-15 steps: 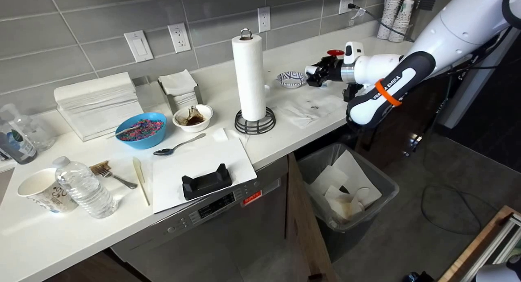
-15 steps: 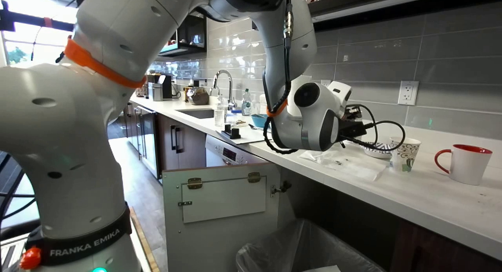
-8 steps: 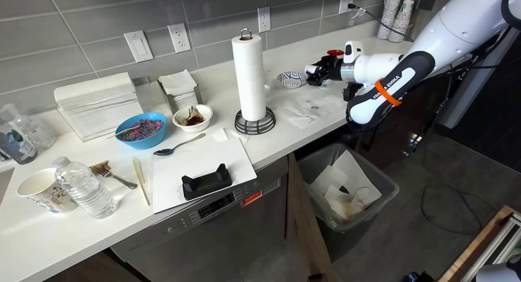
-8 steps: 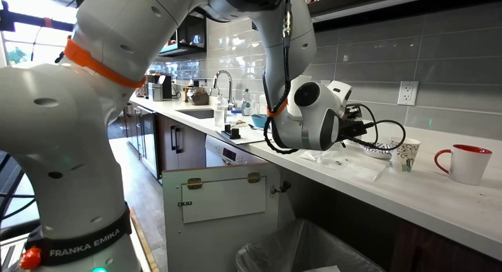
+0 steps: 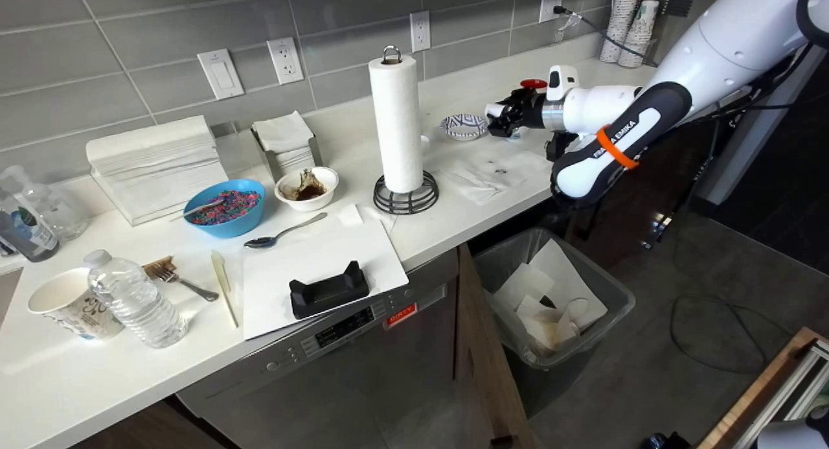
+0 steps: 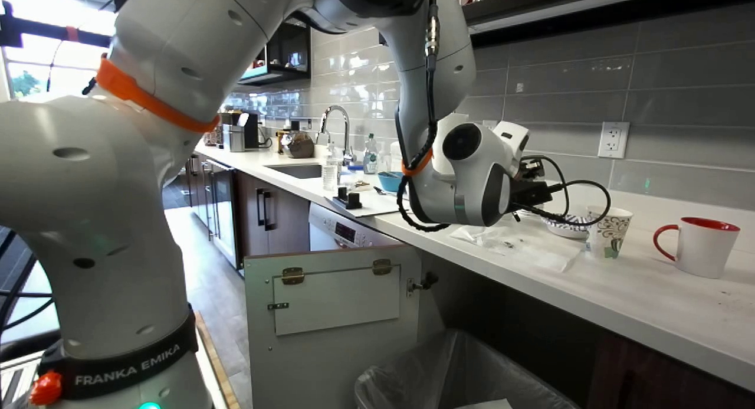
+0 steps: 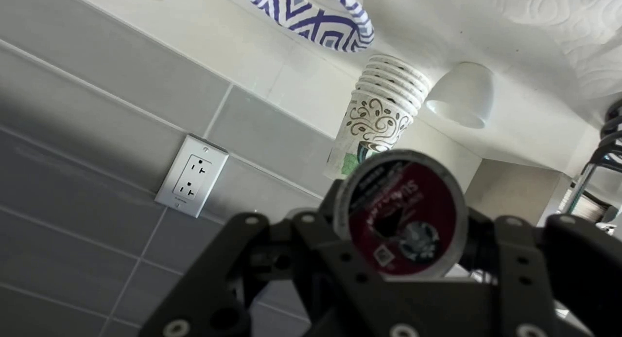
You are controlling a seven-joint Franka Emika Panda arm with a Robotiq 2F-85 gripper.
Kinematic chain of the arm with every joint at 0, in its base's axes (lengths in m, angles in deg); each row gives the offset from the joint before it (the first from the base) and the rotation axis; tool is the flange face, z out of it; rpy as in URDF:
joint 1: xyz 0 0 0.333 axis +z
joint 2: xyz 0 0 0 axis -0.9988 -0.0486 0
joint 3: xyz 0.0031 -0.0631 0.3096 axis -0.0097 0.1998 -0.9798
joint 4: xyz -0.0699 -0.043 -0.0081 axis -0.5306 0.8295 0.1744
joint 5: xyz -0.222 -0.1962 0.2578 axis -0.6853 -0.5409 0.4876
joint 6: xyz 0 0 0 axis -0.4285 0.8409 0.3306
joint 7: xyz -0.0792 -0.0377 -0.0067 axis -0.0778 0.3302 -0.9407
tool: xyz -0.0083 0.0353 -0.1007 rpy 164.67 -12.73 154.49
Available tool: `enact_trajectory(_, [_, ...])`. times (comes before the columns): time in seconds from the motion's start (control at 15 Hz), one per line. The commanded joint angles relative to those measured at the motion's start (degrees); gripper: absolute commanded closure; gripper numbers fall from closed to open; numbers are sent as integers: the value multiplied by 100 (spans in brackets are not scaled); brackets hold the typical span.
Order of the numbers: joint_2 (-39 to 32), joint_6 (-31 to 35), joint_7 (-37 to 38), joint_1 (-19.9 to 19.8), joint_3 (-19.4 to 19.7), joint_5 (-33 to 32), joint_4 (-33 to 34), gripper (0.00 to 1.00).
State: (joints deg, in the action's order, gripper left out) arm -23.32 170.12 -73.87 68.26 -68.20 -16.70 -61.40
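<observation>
My gripper [image 7: 401, 220] is shut on a coffee pod [image 7: 427, 196] with a white rim and a dark red lid that has a hole in it. In an exterior view the white pod [image 5: 495, 110] shows at the black fingertips [image 5: 497, 120], over the counter beside a blue-and-white patterned bowl [image 5: 464, 126]. The bowl also shows in the wrist view [image 7: 325, 28]. A paper cup with a leaf pattern [image 6: 610, 235] and a white mug with a red inside [image 6: 705, 249] stand near the gripper. The arm hides the fingers in the other exterior view.
A paper towel roll [image 5: 396, 125] stands on a wire base. Below is a lined trash bin [image 5: 622, 300] beside an open cabinet door [image 6: 333, 350]. A blue bowl [image 5: 243, 221], water bottle [image 5: 136, 300] and black holder [image 5: 329, 293] are farther along. Stacked cups [image 7: 376, 118] show in the wrist view.
</observation>
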Motion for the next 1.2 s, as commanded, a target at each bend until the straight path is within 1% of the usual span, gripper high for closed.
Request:
enact_trajectory(0.0, [-186,210,384,517,548,34,441,86])
enact_trajectory(0.27, [-305,216,690,764,728,106,845,86])
enact_trajectory(0.6, [-324,119,1038,867,825,237,945,86])
enact_trajectory(0.67, [-324,201,1137,839,809,215,924,86])
enact_trajectory(0.73, [-346,374,1335,738,725,-21,918,86])
enact_trajectory(0.87, [-333,694,1551,697,703,-187,835,86])
enact_trajectory(1.13, [-240,1107,1646,792,841,-155,576,86])
